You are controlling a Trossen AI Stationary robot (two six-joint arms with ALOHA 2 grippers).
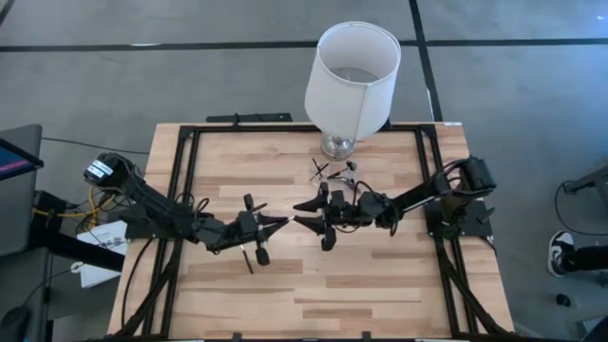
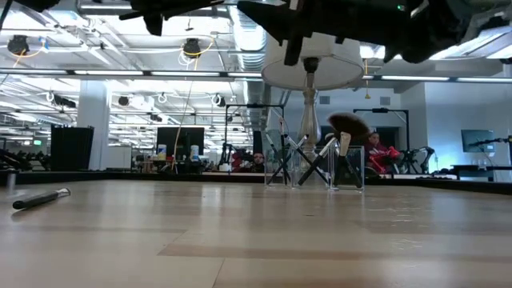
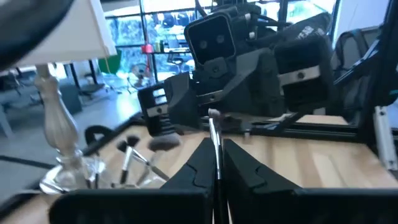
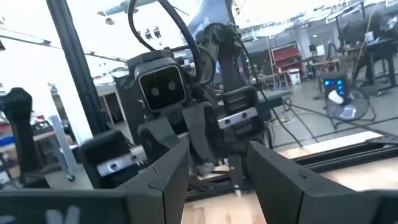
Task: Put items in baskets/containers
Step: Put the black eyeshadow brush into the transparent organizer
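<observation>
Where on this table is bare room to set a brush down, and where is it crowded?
Bare wood lies along the near edge below both grippers and in the far-left corner of the table. It is crowded by the lamp and tray, and between the left gripper and right gripper.

Bright ceiling light; wrist views blurred.

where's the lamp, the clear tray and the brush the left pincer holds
lamp (image 1: 352, 66), high view, on its white shade
clear tray (image 2: 349, 170), low view, on its front wall
brush (image 3: 215, 146), left wrist view, on the thin handle between the left pincer's fingers
</observation>
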